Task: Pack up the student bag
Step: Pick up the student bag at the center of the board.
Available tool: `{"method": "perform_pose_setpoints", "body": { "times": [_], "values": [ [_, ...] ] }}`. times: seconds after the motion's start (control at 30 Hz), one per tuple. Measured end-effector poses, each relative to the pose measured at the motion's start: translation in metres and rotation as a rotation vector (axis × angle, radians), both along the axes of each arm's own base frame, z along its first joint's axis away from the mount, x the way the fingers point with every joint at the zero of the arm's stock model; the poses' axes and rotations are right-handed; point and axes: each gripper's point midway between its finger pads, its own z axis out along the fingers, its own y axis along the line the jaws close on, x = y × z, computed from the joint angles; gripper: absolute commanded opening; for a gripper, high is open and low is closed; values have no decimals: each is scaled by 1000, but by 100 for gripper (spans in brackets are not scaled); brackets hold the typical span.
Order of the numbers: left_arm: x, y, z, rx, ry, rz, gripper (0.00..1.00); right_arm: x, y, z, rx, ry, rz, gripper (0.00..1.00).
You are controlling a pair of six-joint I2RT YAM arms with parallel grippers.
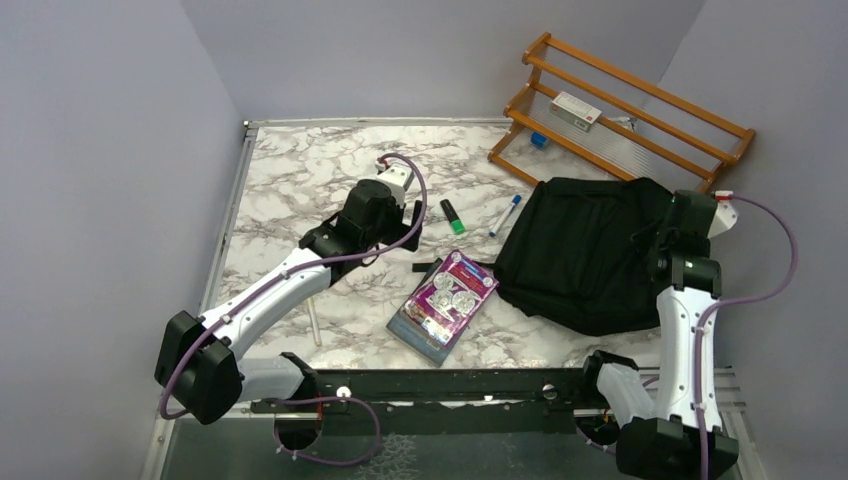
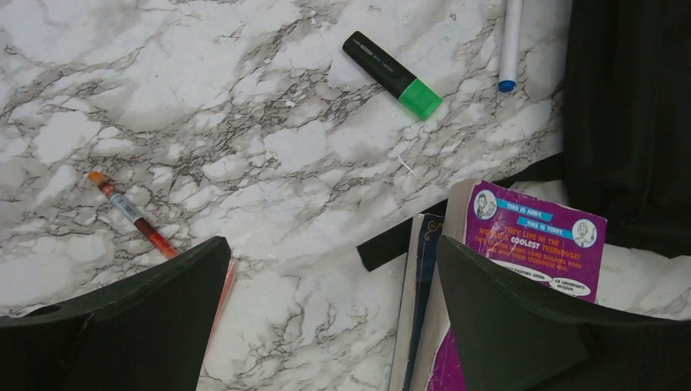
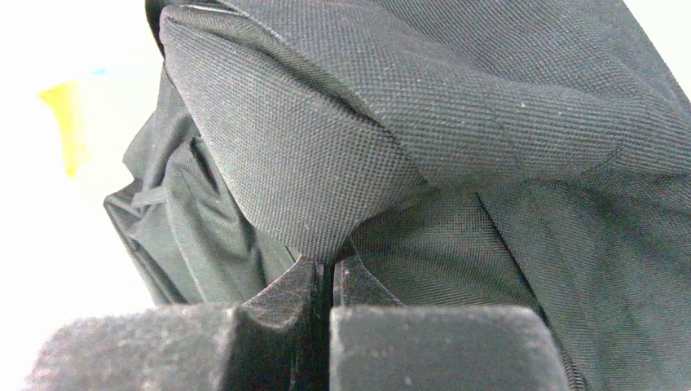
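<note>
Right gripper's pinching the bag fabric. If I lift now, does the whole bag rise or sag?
Likely sags: the student bag lies slumped and creased, so it looks floppy. The right gripper is shut on one thin fold, which could slip or only tent the fabric.

The left arm stretches forward, left gripper point(image 2: 334, 322) pointing at a slant with jaws spread wide. The right arm stands folded upright, right gripper point(image 3: 327, 273) clamped on a fold of the student bag point(image 3: 310, 155).

The student bag point(image 1: 580, 255) is black, the book point(image 1: 445, 302) purple.
</note>
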Motion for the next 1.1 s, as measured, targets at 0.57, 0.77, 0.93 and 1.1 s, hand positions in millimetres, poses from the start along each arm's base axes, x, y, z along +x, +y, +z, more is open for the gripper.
{"method": "perform_pose_setpoints", "body": {
  "times": [0.57,0.77,0.93,1.1],
  "values": [
    [12,9,10,-120,26,-1,99,30,28,161,-61,-318,234,1],
    [17,22,28,-154,-16,34,99,56,61,214,15,-431,430,1],
    [22,26,54,-184,-67,54,99,66,90,243,125,-517,564,1],
    [26,35,90,-210,-154,95,99,75,119,261,225,-571,661,1]
  ]
}}
